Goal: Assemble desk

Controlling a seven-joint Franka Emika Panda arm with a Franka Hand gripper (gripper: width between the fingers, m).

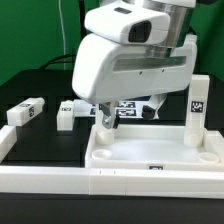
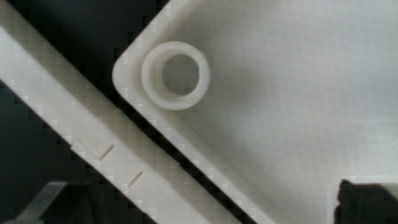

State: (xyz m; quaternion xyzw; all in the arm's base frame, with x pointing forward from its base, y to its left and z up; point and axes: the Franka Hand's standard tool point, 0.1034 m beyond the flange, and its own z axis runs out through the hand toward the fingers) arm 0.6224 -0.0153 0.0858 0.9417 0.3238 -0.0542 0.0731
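Inspection finding: the tabletop [image 1: 140, 150] lies on the counter [image 1: 50, 138] with its hollow side up, raised rim uppermost. Its long axis runs across the exterior view from left to right. A square tag shows on its near rim. You will find it a narrow gap away from the long white rail [image 1: 40, 180], which runs along its near edge.

One upright leg [image 1: 197, 112] stands at the tabletop's far corner on the exterior view's right. Two more lie flat on the counter, well apart from the tabletop: a loose leg [image 1: 25, 112] toward the exterior view's left and a second loose leg [image 1: 67, 114] nearer the arm.

The end effector [image 1: 127, 112] hangs over the tabletop's near side, by the rail. Its fingers are spread wide with nothing between them. Both fingertips are well above the tabletop, not touching it.

The wrist view looks down on the tabletop's near corner on the exterior view's left: a round socket [image 2: 173, 73] is set into the tabletop [image 2: 285, 110], with the rail [image 2: 80, 130] running alongside.

Your arm's wrist points straight down, the hand's broad face toward the exterior camera.
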